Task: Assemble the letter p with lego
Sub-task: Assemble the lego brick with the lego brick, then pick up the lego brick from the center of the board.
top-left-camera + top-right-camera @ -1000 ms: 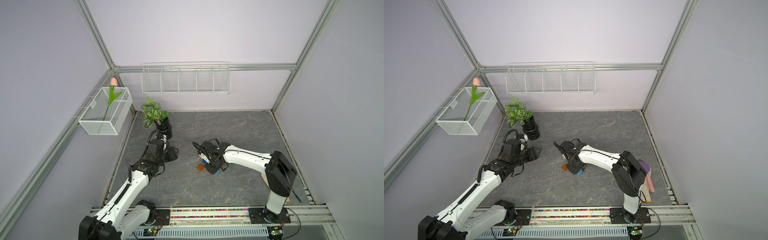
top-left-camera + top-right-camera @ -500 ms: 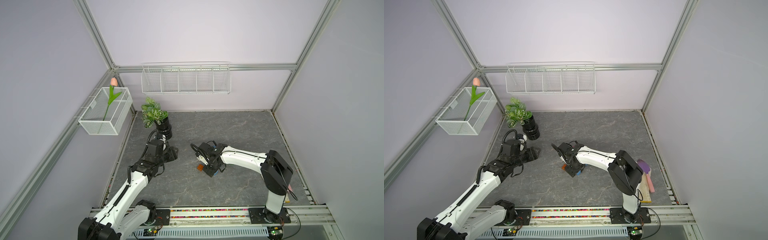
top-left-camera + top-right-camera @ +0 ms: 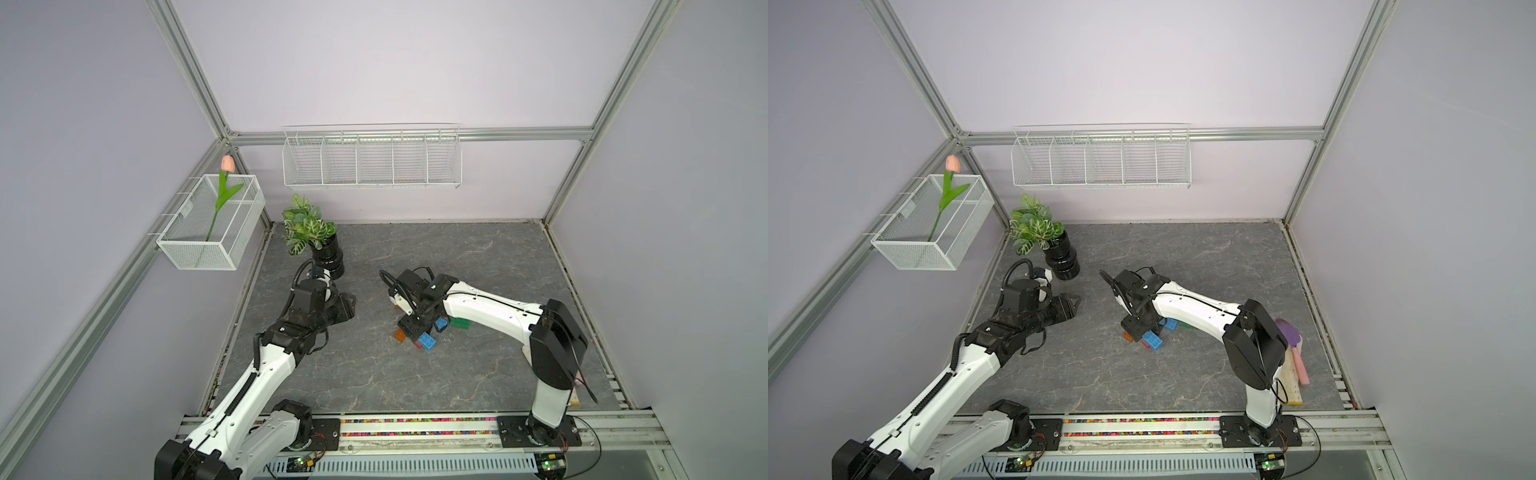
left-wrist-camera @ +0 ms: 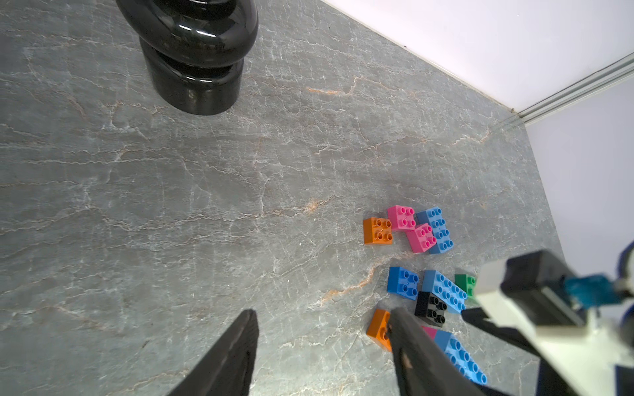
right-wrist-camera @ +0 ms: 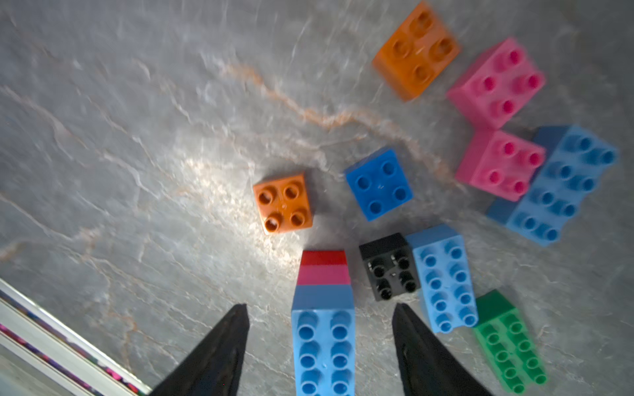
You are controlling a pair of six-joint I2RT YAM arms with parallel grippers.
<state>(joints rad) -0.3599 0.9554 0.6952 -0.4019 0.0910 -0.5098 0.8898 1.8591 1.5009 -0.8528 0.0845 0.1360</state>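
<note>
Both spread; right pincer (image 5: 319, 305) straddles lego stack (image 5: 324, 343); left pincer (image 4: 323, 311) near black pot (image 4: 195, 51).

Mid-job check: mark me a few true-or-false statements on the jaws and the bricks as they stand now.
The right gripper has its jaws open either side of the stack. True.
The left gripper grips a brick. False: its jaws are open, with nothing between them.
The stack is light blue over pink over red. True.
The green brick sits on the black brick. False: both lie on the table, a light blue brick between them.
</note>
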